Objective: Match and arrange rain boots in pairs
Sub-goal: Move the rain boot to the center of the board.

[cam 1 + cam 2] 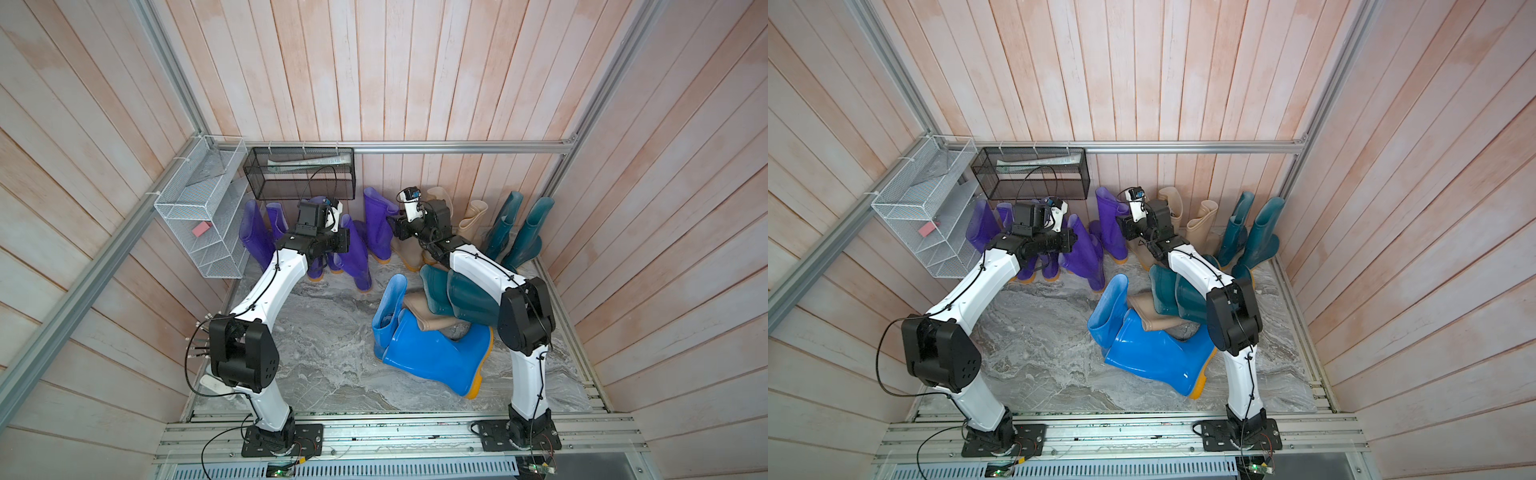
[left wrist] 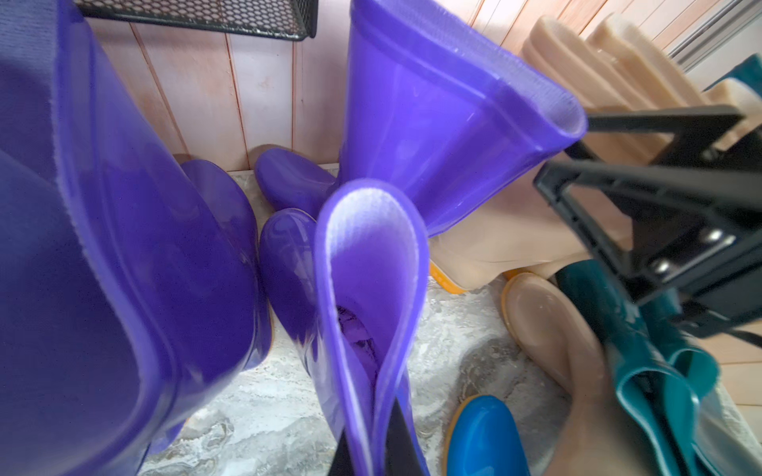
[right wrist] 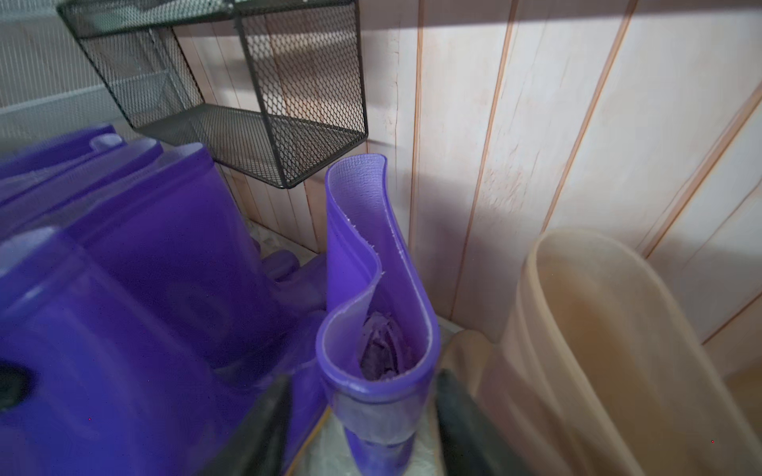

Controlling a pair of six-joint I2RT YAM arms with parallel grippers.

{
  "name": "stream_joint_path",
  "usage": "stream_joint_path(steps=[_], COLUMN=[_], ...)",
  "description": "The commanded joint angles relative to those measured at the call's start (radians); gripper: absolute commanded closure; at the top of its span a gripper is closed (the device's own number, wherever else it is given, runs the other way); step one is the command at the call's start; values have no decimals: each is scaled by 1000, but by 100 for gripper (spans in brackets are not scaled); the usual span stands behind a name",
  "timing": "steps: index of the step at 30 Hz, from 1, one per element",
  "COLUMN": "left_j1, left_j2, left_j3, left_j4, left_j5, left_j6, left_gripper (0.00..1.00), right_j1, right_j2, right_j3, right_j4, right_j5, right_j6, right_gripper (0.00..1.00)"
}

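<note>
Several purple rain boots (image 1: pixel 257 237) stand at the back left under the black basket. My left gripper (image 2: pixel 375 453) is shut on the pinched top rim of one purple boot (image 2: pixel 371 255), which also shows in a top view (image 1: pixel 353 249). My right gripper (image 3: pixel 363 416) reaches to another upright purple boot (image 3: pixel 371 263) by the back wall (image 1: pixel 376 220). Its blurred fingers (image 3: pixel 264 420) stand on either side of the shaft with gaps, open. Beige boots (image 1: pixel 473 216) and teal boots (image 1: pixel 528 232) stand at the back right. Blue boots (image 1: pixel 432 353), teal boots (image 1: pixel 457 295) and a beige boot (image 1: pixel 424 316) lie piled in the middle.
A black mesh basket (image 1: pixel 299 172) hangs on the back wall just above the purple boots. A white wire rack (image 1: pixel 203 212) with a pink item (image 1: pixel 202 228) hangs on the left wall. The marble floor (image 1: pixel 324 353) lies between the arms. Wood panel walls enclose three sides.
</note>
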Motion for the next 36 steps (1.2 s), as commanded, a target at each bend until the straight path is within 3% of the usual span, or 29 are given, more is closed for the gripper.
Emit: stream_joint_path(steps=[1,2,3,8,12,23,34,35,36], left_j1=[24,29,32,49,65,98,98,98,98], left_j2=[25,33,42,59,82,163,181,181,178], left_j3=[58,63,69,86,113,154,172,171,172], left_j4=[137,142,145,144,161,208,246,239,230], left_j5=[-44,-43,-40,-15,-8,23,24,31,47], left_j6=[74,82,95,153,168,196,186,179,165], left_gripper=[100,100,100,100,100,100,100,95,79], right_j1=[-6,-5,-4,-1,6,59,77,77,77], right_j2=[20,17,7,-111,-169,-195,-281,-276,-267], right_j3=[46,45,41,-115,-188,-219,-323,-321,-313], right_j4=[-17,-16,-14,92,110,115,157,155,149], right_j5=[-38,-39,-33,38,16,-29,36,38,38], right_j6=[31,36,45,80,109,142,180,180,178], right_gripper=[86,98,100,100,100,100,100,100,95])
